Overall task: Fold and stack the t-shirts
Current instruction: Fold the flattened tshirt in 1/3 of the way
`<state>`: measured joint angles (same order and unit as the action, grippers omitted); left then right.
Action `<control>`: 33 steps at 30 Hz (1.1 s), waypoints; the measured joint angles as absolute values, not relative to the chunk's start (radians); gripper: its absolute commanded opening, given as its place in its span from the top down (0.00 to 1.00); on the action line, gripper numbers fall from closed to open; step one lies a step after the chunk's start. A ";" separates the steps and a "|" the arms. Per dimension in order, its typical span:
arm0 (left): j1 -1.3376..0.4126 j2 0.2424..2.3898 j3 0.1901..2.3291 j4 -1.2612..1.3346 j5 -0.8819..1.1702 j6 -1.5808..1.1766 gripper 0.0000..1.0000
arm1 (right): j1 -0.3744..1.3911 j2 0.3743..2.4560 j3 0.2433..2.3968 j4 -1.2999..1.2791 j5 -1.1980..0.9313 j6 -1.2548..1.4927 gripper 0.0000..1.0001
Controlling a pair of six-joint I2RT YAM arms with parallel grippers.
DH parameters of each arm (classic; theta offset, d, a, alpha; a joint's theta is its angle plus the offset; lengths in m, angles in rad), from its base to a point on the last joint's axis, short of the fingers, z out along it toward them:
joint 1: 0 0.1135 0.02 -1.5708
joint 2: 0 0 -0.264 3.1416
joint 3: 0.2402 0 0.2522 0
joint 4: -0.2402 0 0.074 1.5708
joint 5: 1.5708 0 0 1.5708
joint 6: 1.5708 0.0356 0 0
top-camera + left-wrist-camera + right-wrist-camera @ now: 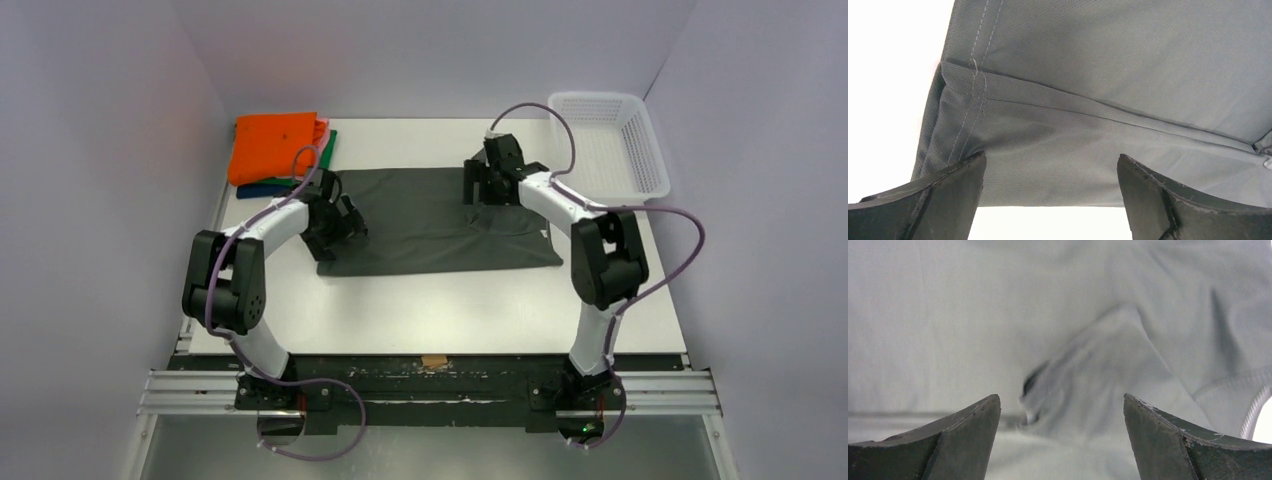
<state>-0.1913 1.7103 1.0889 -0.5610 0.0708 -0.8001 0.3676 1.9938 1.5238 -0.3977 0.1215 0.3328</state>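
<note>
A dark charcoal-grey t-shirt (430, 220) lies spread flat in the middle of the table. My left gripper (345, 222) is open over its left edge; the left wrist view shows the hemmed, folded corner of the shirt (1088, 100) just beyond the spread fingers (948, 195). My right gripper (480, 190) is open over the shirt's far right part; the right wrist view shows rumpled cloth (1098, 365) between the fingers (1168, 440). A stack of folded shirts sits at the far left: orange (272, 145) on top, green (328, 150) and dark blue (262, 189) edges showing under it.
A white plastic mesh basket (605, 140) stands at the far right corner. White walls close in the table on the left, back and right. The arm bases and rail run along the near edge.
</note>
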 measured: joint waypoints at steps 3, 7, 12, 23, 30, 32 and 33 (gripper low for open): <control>-0.203 1.699 1.089 -0.549 0.072 -0.801 0.00 | 0.377 1.841 1.366 -0.382 0.113 0.349 0.09; -0.220 1.697 1.089 -0.516 0.091 -0.802 0.00 | 0.416 1.754 1.272 -0.344 0.102 0.379 0.08; -0.226 1.739 1.089 -0.484 0.120 -0.812 0.00 | 0.469 1.782 1.184 -0.305 0.078 0.416 0.08; -0.268 1.670 0.981 -0.392 0.113 -0.830 0.00 | 0.469 1.685 0.945 -0.188 0.051 0.474 0.09; -0.363 1.517 0.810 -0.347 0.092 -0.883 0.00 | 0.472 1.508 0.775 -0.220 0.035 0.477 0.09; -0.403 1.462 0.755 -0.341 0.083 -0.910 0.00 | 0.477 1.458 0.732 -0.240 0.033 0.479 0.09; -0.424 1.434 0.729 -0.339 0.076 -0.927 0.00 | 0.480 1.438 0.716 -0.247 0.033 0.480 0.09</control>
<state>-0.4240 1.4338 0.7288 -0.3389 0.0765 -0.9268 0.4801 1.4380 0.7158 -0.2474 0.0334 0.4797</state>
